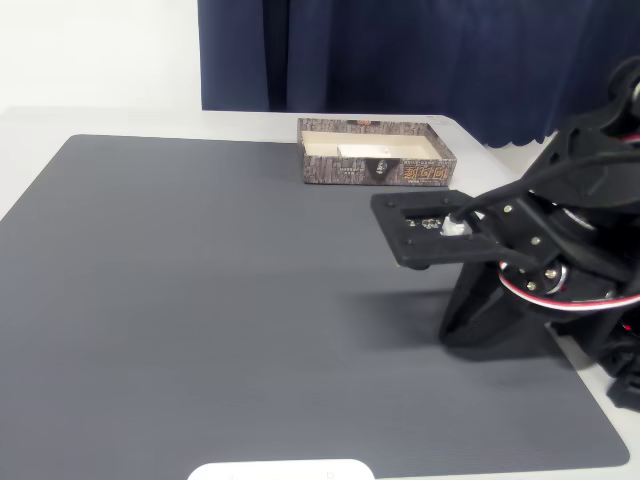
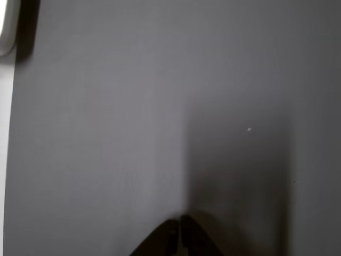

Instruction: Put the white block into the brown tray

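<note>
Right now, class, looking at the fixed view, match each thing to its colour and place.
Things:
1. tray
2. mat
3. curtain
4. slab

Colour and place:
a. grey, covering the table
b. white, at the picture's bottom edge
c. brown walls, at the mat's far edge
d. dark blue, behind the table

Pairs: 1-c, 2-a, 3-d, 4-b

Arm: cut at right edge | slab: cut at bottom edge | pincer: blurred, tips only.
</note>
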Action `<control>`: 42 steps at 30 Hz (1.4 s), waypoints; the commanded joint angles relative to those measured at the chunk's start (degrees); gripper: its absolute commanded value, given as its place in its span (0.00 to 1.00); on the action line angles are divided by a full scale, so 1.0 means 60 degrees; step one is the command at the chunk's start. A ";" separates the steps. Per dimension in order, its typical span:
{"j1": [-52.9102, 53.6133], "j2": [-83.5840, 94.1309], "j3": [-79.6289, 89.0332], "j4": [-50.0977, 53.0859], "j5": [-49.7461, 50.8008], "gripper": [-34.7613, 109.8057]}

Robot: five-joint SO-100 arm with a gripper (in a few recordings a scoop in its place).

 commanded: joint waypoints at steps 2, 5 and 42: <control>0.0073 0.0073 0.0059 -0.0088 0.0059 0.24; 0.0088 0.0073 0.0190 0.0000 0.0059 0.24; -0.0190 0.0073 0.0205 0.1157 0.0659 0.24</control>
